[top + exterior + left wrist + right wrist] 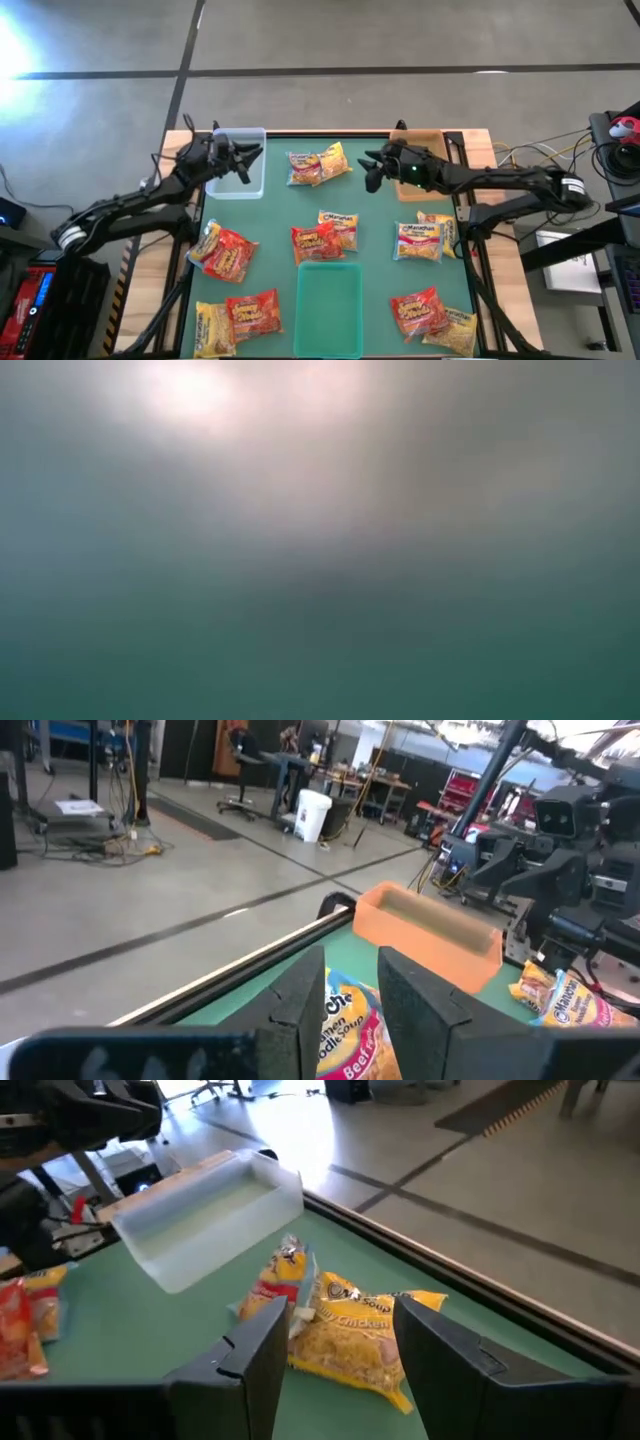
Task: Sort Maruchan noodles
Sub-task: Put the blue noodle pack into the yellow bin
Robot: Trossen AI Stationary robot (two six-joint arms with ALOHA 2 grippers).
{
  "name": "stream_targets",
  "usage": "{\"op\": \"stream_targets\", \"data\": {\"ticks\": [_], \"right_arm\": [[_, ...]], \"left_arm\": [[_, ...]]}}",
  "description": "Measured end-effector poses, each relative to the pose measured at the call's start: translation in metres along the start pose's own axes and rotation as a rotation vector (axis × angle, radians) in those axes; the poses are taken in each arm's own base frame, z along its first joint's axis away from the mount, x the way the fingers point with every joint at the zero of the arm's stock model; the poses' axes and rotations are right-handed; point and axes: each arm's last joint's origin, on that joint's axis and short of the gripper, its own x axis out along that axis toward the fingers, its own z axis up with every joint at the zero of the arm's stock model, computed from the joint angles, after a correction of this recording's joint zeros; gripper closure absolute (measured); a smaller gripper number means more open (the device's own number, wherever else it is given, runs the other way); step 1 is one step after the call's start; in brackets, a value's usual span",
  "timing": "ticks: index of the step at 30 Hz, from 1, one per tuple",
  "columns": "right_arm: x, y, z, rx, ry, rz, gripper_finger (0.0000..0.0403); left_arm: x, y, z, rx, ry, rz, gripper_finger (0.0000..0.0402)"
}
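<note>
Several Maruchan noodle packets lie flat on the green table (275,215), some red-orange, some yellow. One pair (318,165) rests near the far edge, a yellow packet (350,1330) with a red one (272,1285) tucked against it. Other packets lie mid-table (325,238), at the left (225,250), at the right (420,240) and at both near corners. My left gripper (245,158) hovers open over the clear tray (240,165), pointing at the far pair (350,1025). My right gripper (372,168) is open just right of that pair, fingers (250,1355) facing it.
A brown tray (420,160) sits at the far right corner and shows orange-brown in the left wrist view (430,935). A green tray (330,300) stands at the near middle. The low view shows only a blur. Bare green table lies between the packet groups.
</note>
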Motion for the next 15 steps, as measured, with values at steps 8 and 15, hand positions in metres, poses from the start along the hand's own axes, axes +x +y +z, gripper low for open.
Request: {"op": "stream_targets", "data": {"ticks": [8,15], "right_arm": [[0.026,0.003,-0.003,-0.011,0.057,-0.008,0.0229],[0.046,0.004,-0.002,-0.003,0.094,0.03,0.0229]], "left_arm": [[0.029,0.003,0.005,0.02,0.096,-0.072,0.0322],[0.05,0.008,-0.017,-0.004,0.226,-0.081,0.0322]]}}
